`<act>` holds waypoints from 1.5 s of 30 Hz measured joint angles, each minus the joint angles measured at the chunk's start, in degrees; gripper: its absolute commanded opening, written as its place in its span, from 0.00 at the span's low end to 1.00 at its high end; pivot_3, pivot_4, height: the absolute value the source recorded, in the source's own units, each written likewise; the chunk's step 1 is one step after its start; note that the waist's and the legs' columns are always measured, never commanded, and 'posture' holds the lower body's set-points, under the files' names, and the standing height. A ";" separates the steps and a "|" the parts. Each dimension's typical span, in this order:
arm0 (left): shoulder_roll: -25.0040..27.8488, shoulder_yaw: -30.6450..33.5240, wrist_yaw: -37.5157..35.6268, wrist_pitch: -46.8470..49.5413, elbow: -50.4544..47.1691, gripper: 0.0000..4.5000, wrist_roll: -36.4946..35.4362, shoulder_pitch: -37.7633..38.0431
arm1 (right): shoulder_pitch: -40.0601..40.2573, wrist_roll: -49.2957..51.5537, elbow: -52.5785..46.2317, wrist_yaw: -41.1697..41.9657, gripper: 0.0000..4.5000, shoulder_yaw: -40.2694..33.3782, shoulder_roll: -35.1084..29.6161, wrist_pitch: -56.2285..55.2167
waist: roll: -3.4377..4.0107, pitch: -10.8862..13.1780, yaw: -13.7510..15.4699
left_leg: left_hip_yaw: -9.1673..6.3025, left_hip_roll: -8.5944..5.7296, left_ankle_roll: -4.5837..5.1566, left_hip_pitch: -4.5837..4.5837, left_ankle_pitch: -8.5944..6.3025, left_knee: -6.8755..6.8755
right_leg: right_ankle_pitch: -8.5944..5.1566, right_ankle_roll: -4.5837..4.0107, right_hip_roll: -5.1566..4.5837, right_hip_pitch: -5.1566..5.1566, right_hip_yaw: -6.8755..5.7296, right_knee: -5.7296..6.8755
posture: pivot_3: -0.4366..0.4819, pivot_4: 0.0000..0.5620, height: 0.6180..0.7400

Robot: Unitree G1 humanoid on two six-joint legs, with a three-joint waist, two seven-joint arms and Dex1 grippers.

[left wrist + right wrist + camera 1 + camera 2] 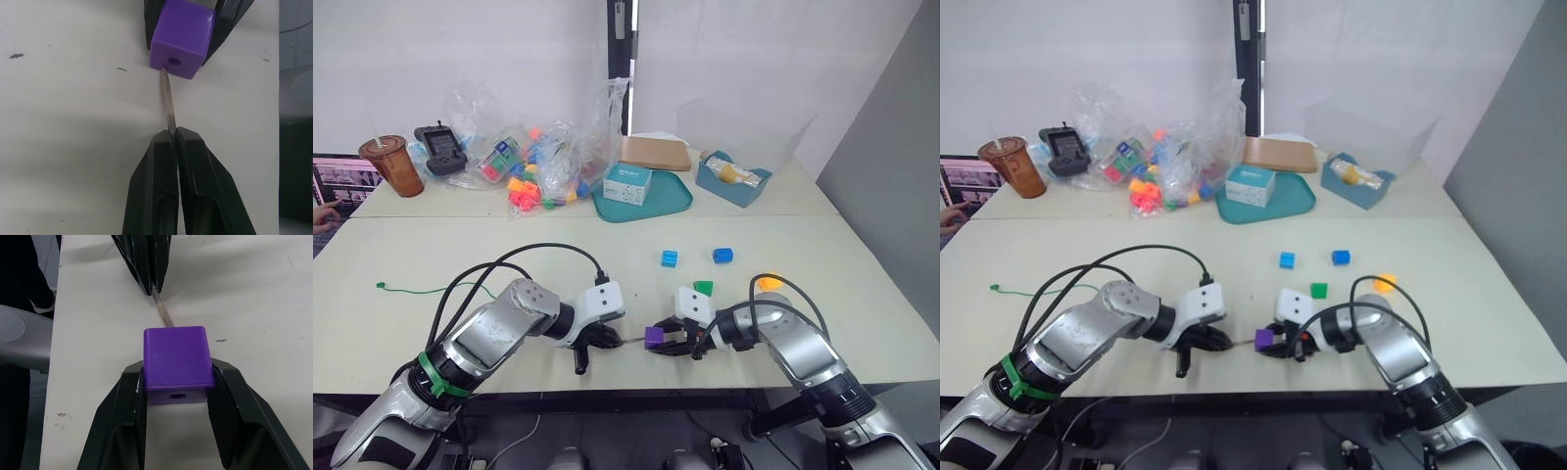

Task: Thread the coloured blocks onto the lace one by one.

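Observation:
My right gripper (178,368) is shut on a purple block (177,350), holding it just above the table near the front edge (654,337). My left gripper (175,131) is shut on the lace's stiff grey tip (168,100), which points at the block. The tip touches the block's face at its edge, just beside the hole (173,62). The lace's green cord (411,290) trails off to the left and ends in a small loop (380,286). Loose on the table beyond lie a green block (703,287), an orange-yellow block (769,283), a light blue block (670,258) and a dark blue block (722,256).
Thick black cables (509,266) arc over both arms. At the back stand a teal tray (677,202) with a box, a heap of toy pieces in clear bags (538,166), a brown cup (393,164) and a blue bin (734,181). A person's hand (323,217) rests far left.

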 measured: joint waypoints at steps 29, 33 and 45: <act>-2.92 -0.55 -1.75 -1.07 1.59 0.00 -0.84 -2.46 | 1.57 0.03 -2.51 -0.05 0.26 -0.28 -1.22 0.96 | 0.00 0.00 0.41 | 0.00 -0.04 0.00 -0.02 0.00 0.03 | 0.00 0.01 -0.04 0.04 -0.01 -0.05 | 0.48 0.27 1.00; -3.88 -1.88 -1.43 -3.58 1.91 0.00 1.02 -2.40 | 2.13 0.52 -2.55 -0.03 0.26 -0.84 -1.40 1.16 | 0.00 0.00 0.69 | 0.01 -0.05 0.00 -0.02 0.00 0.03 | 0.00 0.01 -0.05 0.06 -0.01 -0.08 | 0.48 0.27 1.00; -13.53 -1.81 -2.54 -24.31 15.89 0.00 6.33 1.68 | 2.88 0.92 -2.95 -0.30 0.26 -1.29 -2.38 2.26 | 0.01 -0.06 2.31 | -0.01 -0.11 0.05 0.63 -0.03 0.15 | 0.03 0.08 -0.12 1.02 -0.17 -0.50 | 0.48 0.27 1.00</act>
